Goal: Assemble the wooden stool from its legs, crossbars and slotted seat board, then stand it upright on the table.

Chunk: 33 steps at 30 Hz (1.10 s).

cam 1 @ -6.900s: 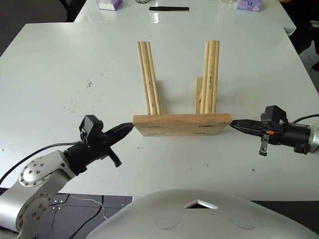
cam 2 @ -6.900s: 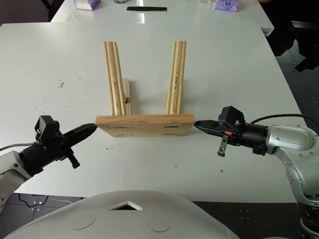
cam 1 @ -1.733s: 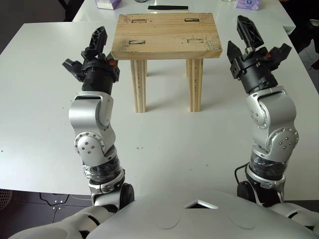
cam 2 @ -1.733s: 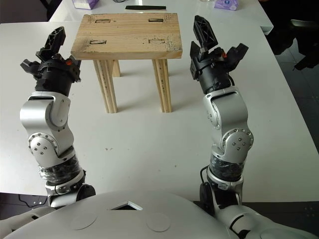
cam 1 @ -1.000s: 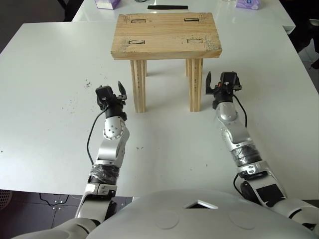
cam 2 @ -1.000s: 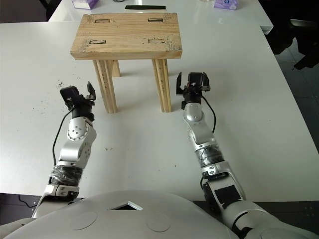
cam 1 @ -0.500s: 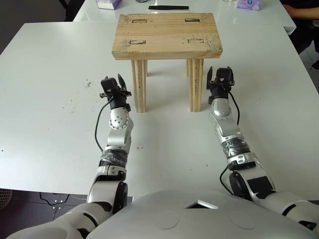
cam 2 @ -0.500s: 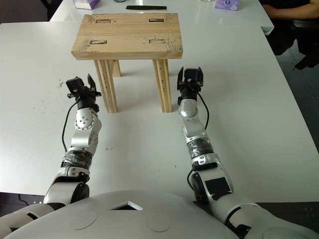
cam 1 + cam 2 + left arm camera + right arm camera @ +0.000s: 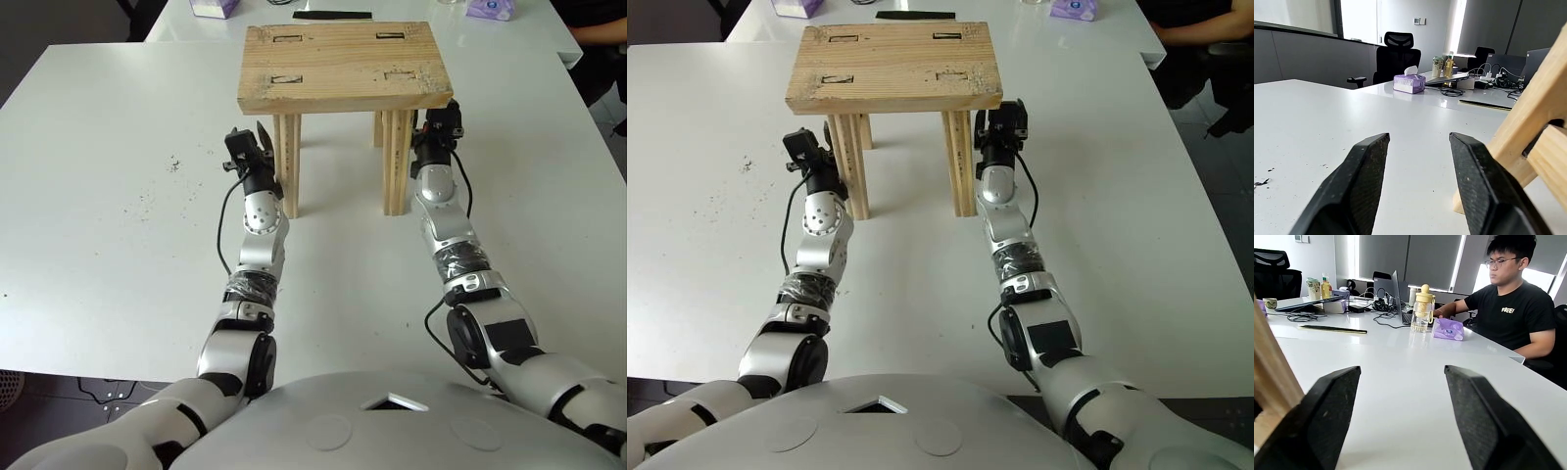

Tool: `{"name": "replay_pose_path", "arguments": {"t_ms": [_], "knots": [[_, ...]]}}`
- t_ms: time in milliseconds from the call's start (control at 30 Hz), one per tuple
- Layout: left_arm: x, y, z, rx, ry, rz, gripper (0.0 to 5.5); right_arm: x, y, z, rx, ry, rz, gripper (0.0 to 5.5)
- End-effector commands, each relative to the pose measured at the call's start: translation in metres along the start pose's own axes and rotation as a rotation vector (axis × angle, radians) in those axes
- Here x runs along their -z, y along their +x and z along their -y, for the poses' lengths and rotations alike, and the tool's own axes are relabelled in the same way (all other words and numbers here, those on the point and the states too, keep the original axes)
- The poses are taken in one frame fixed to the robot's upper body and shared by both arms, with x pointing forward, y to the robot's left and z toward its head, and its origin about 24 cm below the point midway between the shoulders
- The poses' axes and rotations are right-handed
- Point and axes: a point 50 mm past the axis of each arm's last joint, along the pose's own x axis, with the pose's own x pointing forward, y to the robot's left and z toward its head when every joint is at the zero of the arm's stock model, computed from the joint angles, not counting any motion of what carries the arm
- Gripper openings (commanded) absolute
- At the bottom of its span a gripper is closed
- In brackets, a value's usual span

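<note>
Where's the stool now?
The stool stands upright on the table in the left eye view, flanked by the left gripper and right gripper.

Office-type room, pretty standard. Big white table (image 9: 98, 196) up front with a few dark specks (image 9: 157, 191) on it, and a second white desk (image 9: 1415, 95) just behind. Stuff back there: purple tissue box (image 9: 1409, 83), laptop (image 9: 1393, 289), a tangle of cables (image 9: 1383, 308), a yellow-capped bottle (image 9: 1421, 308), a black strip (image 9: 332, 16). Black office chair (image 9: 1398, 56), grey partition wall (image 9: 1298, 54), dark blinds (image 9: 1435, 259), a bright window (image 9: 1356, 19). Floor (image 9: 59, 24) looks dark.
</note>
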Motion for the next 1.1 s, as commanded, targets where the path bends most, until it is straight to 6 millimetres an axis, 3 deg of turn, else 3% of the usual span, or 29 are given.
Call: {"name": "replay_pose_path", "arguments": {"t_ms": [33,133,433,733,900,967,1100], "knots": [[0.008,-0.006,-0.011,0.025,0.028,-0.05,2.64,0.008,-0.002,0.006,0.037,0.003,-0.038,3.15],[0.006,-0.003,-0.017,0.009,0.034,-0.043,3.16,0.008,-0.002,0.005,0.044,0.007,-0.038,3.15],[0.002,0.002,-0.043,-0.069,0.06,-0.037,3.16,0.004,-0.011,-0.016,0.004,0.024,-0.009,3.15],[-0.001,0.009,-0.06,-0.063,0.112,-0.068,3.16,0.014,-0.027,-0.026,0.036,0.066,-0.048,3.15],[-0.002,0.006,-0.056,-0.108,0.087,-0.116,3.16,0.013,-0.029,-0.016,0.067,0.075,-0.056,3.15],[0.002,0.006,-0.051,-0.106,0.151,-0.152,3.16,0.018,-0.031,-0.013,0.105,0.061,-0.087,3.15],[0.001,0.003,-0.033,-0.06,0.193,-0.142,3.16,0.015,-0.031,-0.008,0.106,0.054,-0.075,3.15]]}}
